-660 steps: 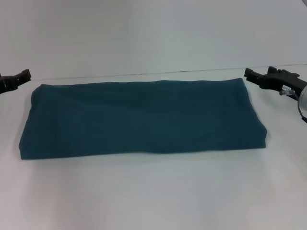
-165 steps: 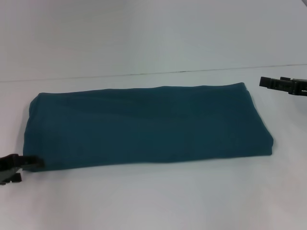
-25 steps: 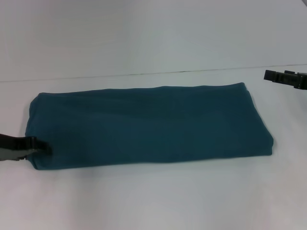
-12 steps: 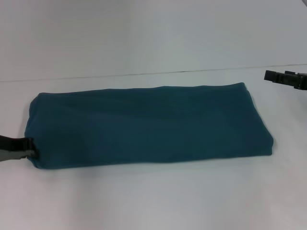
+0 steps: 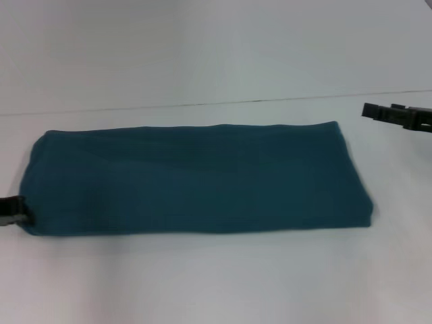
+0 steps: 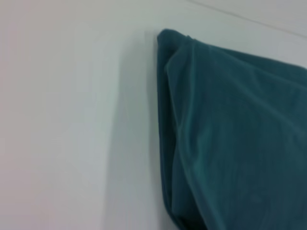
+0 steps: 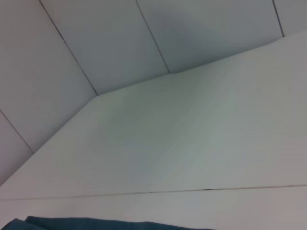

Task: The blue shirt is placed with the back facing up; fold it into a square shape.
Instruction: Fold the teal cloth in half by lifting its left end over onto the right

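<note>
Head view: the left claw [image 5: 12, 209] touches the blue shirt [image 5: 196, 179] at its near-left corner, grip unclear; it should pinch every layer before dragging the shirt left across the tabletop [image 5: 216, 283].

The blue shirt [image 5: 196, 179], folded into a long band, lies flat across the middle of the worktop [image 5: 216, 277], its length running side to side. The left tool [image 5: 12, 210] sits at the shirt's near left corner, touching its edge. The right tool [image 5: 395, 116] hangs beyond the shirt's far right corner, well apart from it.
</note>
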`<act>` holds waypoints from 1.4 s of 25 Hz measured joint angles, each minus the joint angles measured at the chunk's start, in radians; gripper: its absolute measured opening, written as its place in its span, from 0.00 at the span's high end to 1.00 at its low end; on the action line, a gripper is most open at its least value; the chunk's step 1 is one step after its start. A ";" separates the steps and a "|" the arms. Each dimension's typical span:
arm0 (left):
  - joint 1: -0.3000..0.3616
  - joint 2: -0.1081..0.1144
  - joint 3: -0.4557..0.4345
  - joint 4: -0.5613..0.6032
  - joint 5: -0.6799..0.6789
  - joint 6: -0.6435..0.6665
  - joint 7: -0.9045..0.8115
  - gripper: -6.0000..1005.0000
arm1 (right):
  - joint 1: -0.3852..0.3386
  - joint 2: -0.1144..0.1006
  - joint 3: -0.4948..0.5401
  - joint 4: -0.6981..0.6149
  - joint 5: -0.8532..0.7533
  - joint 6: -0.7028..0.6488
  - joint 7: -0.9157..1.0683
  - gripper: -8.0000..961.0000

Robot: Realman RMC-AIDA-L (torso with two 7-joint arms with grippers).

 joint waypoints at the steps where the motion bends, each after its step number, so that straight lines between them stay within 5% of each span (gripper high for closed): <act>1: 0.008 0.001 -0.016 0.008 -0.004 0.004 0.013 0.97 | 0.001 0.005 0.000 0.000 0.000 0.007 -0.002 0.03; 13: 0.053 0.043 -0.255 0.021 -0.023 0.062 0.145 0.96 | 0.012 0.032 -0.008 0.004 0.030 0.024 -0.005 0.03; 24: 0.087 0.064 -0.351 0.059 0.036 0.063 0.150 0.94 | 0.026 0.038 -0.008 0.018 0.031 0.042 -0.011 0.03; 35: 0.117 0.062 -0.378 0.072 0.048 0.070 0.153 0.93 | 0.037 0.035 -0.011 0.019 0.031 0.043 -0.011 0.03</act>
